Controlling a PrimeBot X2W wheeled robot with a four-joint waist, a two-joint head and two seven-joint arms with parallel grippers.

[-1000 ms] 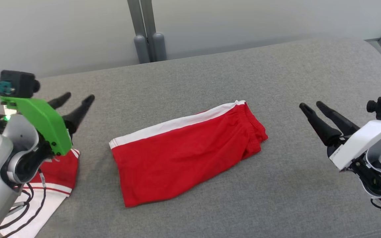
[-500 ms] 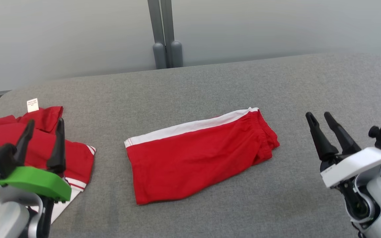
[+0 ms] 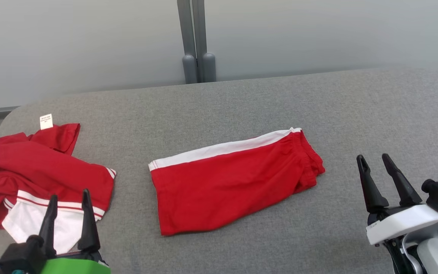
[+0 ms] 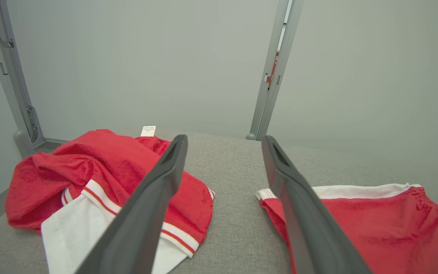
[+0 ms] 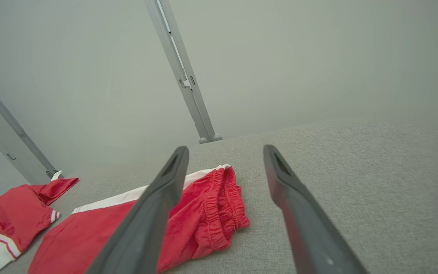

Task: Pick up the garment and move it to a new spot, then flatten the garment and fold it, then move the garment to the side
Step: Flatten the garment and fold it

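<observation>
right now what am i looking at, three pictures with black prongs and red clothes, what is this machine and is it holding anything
This is a wheeled robot with two arms. The wide overview comes from a camera on its head, looking down at a grey padded surface. The black prongs are the fingers of its grasping parts: the left end effector at the lower left and the right end effector at the lower right. The other two pictures come from a camera on each wrist, looking along that arm's own fingers, so the prongs look huge there. On the surface lie folded red shorts with a white stripe, in the middle, and a crumpled red and white garment on the robot's left. Both end effectors are open and hold nothing.
</observation>
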